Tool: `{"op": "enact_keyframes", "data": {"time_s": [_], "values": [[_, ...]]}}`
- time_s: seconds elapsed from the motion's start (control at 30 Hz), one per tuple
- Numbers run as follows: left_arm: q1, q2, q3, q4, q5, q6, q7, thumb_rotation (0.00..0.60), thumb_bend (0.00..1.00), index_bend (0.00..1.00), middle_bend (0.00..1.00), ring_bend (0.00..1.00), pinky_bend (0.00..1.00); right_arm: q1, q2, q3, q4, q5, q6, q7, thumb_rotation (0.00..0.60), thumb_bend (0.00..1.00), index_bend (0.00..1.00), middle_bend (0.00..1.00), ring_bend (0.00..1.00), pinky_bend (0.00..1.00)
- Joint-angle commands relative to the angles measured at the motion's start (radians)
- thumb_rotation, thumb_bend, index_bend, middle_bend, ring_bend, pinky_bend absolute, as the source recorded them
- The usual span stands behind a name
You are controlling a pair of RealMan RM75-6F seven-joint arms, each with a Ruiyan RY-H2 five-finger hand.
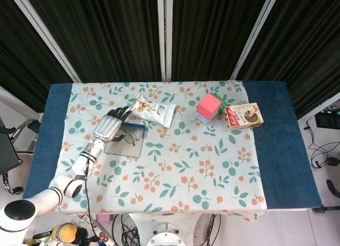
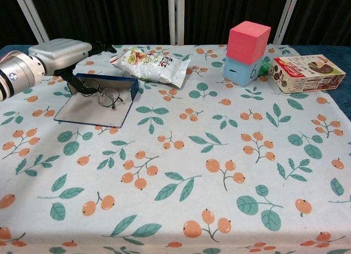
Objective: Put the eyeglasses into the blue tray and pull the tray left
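The blue tray (image 2: pixel 93 114) is shallow and rectangular, with open floral cloth toward the table's (image 1: pixel 53 150) left edge. Thin wire-framed eyeglasses (image 2: pixel 101 92) lie inside it near the back wall. The left hand (image 2: pixel 60 50) hovers over the tray's back-left corner, fingers spread, holding nothing. A crinkly snack bag (image 2: pixel 151 63) lies just right of the tray.
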State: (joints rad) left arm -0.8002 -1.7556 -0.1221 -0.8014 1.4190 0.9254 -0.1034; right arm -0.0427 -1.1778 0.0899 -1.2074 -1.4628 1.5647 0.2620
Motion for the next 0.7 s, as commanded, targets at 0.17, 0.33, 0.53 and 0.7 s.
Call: {"op": "enact_keyframes", "data": {"time_s": [0.17, 0.33, 0.53, 0.7], "values": [[0.000, -0.010, 0.001, -0.011, -0.010, -0.008, 0.045, 0.600, 0.15, 0.00, 0.00, 0.04, 0.17, 0.002, -0.008, 0.002, 0.011, -0.011, 0.013, 0.014, 0.600, 0.19, 0.00, 0.00, 0.00, 0.00], [-0.019, -0.050, -0.015, 0.042, -0.023, -0.022, 0.048, 0.600, 0.15, 0.00, 0.00, 0.04, 0.17, 0.002, -0.004, 0.005, 0.014, -0.006, 0.010, 0.022, 0.600, 0.19, 0.00, 0.00, 0.00, 0.00], [-0.043, -0.085, -0.036, 0.089, -0.045, -0.053, 0.035, 0.600, 0.15, 0.00, 0.00, 0.04, 0.17, 0.003, -0.002, 0.007, 0.021, 0.003, -0.002, 0.032, 0.600, 0.19, 0.00, 0.00, 0.00, 0.00], [-0.068, -0.122, -0.066, 0.145, -0.076, -0.079, 0.051, 0.600, 0.14, 0.00, 0.00, 0.04, 0.17, 0.005, -0.003, 0.008, 0.026, 0.006, -0.010, 0.039, 0.600, 0.19, 0.00, 0.00, 0.00, 0.00]]}}
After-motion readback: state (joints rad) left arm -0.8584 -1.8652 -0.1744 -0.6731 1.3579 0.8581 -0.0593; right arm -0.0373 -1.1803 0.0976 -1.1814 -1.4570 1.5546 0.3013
